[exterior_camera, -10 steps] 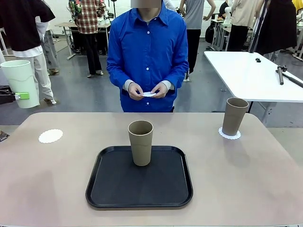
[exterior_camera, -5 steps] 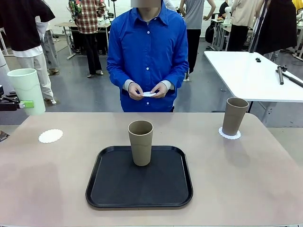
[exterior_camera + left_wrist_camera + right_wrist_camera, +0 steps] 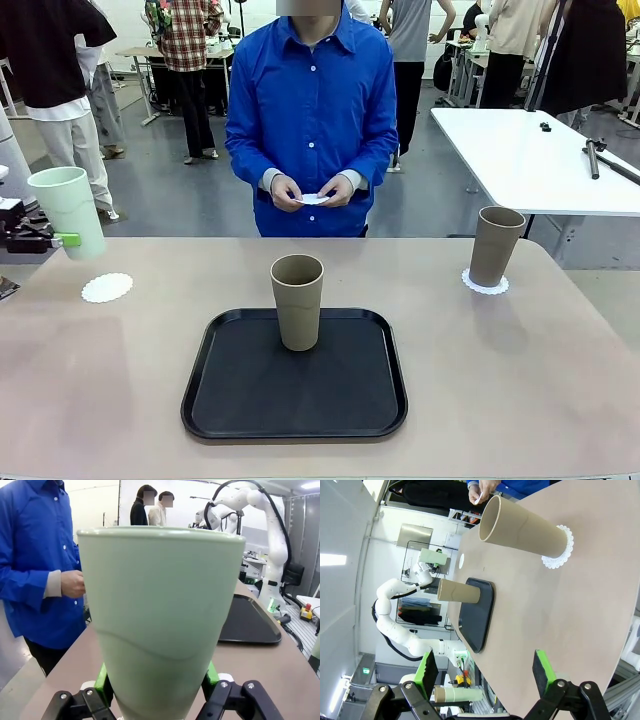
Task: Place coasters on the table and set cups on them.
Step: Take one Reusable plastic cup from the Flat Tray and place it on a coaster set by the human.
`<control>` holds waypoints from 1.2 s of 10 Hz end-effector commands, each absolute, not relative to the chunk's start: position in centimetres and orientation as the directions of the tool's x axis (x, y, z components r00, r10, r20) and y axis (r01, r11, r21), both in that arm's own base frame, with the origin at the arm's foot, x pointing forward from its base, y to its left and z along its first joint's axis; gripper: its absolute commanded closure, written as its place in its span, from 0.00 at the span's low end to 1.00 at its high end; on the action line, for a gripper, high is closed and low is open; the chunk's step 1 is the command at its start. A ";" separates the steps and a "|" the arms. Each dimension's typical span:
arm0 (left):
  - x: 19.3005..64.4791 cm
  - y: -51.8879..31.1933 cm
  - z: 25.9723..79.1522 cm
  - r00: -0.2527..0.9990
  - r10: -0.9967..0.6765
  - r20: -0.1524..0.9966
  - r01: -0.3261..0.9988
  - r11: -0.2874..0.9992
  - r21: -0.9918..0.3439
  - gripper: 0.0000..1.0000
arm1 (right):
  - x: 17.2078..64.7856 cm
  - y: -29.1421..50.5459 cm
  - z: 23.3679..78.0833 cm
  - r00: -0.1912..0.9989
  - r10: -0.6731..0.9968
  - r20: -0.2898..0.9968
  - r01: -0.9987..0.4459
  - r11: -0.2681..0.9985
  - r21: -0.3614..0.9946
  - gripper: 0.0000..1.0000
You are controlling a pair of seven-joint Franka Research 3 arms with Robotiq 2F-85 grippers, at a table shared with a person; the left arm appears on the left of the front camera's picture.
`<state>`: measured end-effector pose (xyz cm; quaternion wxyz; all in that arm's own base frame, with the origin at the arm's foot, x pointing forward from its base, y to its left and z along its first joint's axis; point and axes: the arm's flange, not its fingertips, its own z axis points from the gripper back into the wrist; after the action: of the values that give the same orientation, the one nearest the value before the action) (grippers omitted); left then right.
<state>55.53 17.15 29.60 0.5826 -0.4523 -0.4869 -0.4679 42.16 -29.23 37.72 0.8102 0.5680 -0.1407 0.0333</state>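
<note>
Our left gripper (image 3: 60, 240) clamps the mint-green cup (image 3: 68, 210) upright near the bare doily (image 3: 107, 288), ready for setting down; our right gripper (image 3: 485, 667) gapes empty.

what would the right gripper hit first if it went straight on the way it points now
Probably the tan cup on its coaster, the nearest thing ahead of the open right gripper; it sits off-centre, so a miss is possible.

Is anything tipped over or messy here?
Nothing stands out. One tan cup stands upright on the black tray, the other tan cup on its doily. The left gripper holds the mint cup upright near the bare doily.
</note>
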 end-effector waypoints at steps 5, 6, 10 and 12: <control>58.5 17.5 24.5 0.131 -0.108 0.985 0.982 0.151 -0.114 0.16 | 42.1 -29.2 37.7 0.959 -0.105 0.263 -0.210 0.357 0.910 0.00; 58.2 17.6 23.8 0.130 -0.107 0.986 0.983 0.141 -0.114 0.16 | 42.1 -29.2 37.7 0.959 -0.105 0.263 -0.210 0.357 0.910 0.00; 57.7 18.0 22.6 0.120 -0.075 0.990 0.986 0.122 -0.111 0.16 | 42.1 -29.2 37.7 0.959 -0.105 0.263 -0.210 0.357 0.910 0.00; 57.6 17.6 22.3 0.113 -0.081 0.990 0.989 0.107 -0.104 0.16 | 42.1 -29.2 37.7 0.959 -0.105 0.263 -0.210 0.357 0.910 0.00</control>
<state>57.38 17.59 22.29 0.5890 -0.4769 -0.4708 -0.4516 42.16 -29.23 37.72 0.8102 0.5680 -0.1407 0.0333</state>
